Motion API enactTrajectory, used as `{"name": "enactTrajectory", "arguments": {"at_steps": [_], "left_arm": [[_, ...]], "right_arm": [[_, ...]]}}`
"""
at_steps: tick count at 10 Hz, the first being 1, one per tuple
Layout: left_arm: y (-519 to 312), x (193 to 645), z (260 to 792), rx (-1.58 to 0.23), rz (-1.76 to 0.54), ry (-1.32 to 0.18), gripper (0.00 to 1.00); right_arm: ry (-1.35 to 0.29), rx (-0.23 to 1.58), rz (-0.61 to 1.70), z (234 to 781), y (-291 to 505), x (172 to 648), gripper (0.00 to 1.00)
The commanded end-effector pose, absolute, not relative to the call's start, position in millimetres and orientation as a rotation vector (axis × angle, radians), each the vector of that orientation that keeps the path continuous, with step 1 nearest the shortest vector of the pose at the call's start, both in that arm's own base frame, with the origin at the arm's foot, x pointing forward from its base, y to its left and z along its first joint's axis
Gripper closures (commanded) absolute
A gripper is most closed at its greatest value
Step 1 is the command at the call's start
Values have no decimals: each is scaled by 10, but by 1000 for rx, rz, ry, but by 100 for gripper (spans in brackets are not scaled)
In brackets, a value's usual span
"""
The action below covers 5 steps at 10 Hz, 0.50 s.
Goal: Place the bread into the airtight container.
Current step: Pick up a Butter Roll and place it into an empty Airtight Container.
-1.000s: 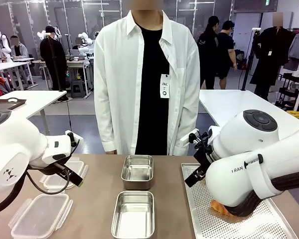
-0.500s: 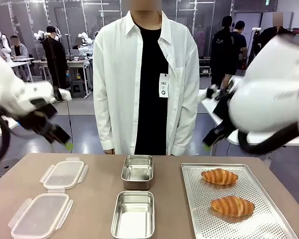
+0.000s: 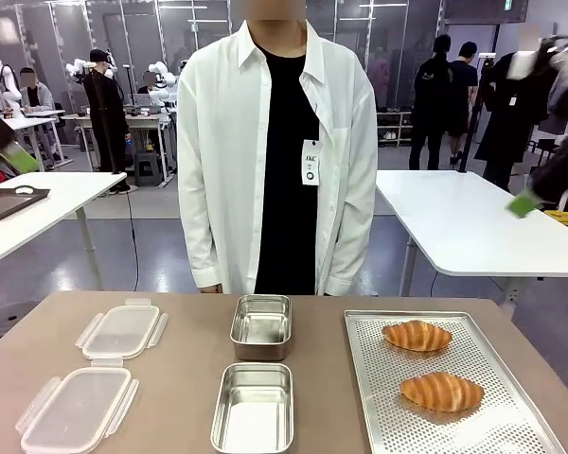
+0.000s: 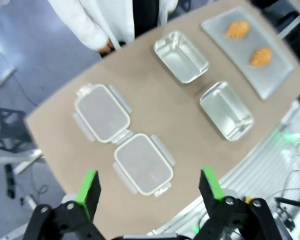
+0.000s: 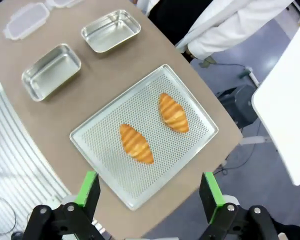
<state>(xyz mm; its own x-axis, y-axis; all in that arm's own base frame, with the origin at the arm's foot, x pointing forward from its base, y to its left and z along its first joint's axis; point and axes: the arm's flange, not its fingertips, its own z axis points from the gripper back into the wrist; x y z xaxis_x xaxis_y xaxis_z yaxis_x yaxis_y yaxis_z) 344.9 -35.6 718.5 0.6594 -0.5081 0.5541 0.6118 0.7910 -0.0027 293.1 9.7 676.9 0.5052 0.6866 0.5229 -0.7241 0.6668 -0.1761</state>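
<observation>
**Both grippers high and empty, bread waiting on the tray**

Two golden-brown croissants, the far croissant [image 3: 417, 335] and the near croissant [image 3: 441, 391], lie apart on the perforated silver tray [image 3: 364, 378] along the right edge of the brown table [image 3: 180, 378]. The far steel container [image 3: 261, 326] and the near steel container [image 3: 254, 407], both rectangular and empty, sit mid-table. The far translucent plastic lid [image 3: 121, 331] and the near translucent plastic lid [image 3: 76, 409] rest by the left edge.

The right gripper [image 5: 149, 187] hangs high over the tray with its jaws spread wide and nothing in them. The left gripper [image 4: 149, 187] hangs equally wide and empty above the lids.

The long descent is the main risk, since a small aiming error could put a fingertip on the tray and shove it. A flaky croissant would likely crush under a hard squeeze, or slip if pinched at its tapered ends. The containers look light and only just long enough, so a croissant lowered crosswise could catch a wall and skid the container. The person [image 3: 279, 142] stands at the far edge, close to the far container.
</observation>
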Motion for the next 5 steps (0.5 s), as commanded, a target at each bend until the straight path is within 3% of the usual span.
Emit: {"name": "enactTrajectory", "arguments": {"at_steps": [1,5], "left_arm": [[-133,3172,7402,-238,-688,-614,0],[140,2837,7557,-326,-641,-702,0]], "right_arm": [[-612,133,928,6896,-200,2647,0],[-632,145,867,7000,-492,2473,0]]}}
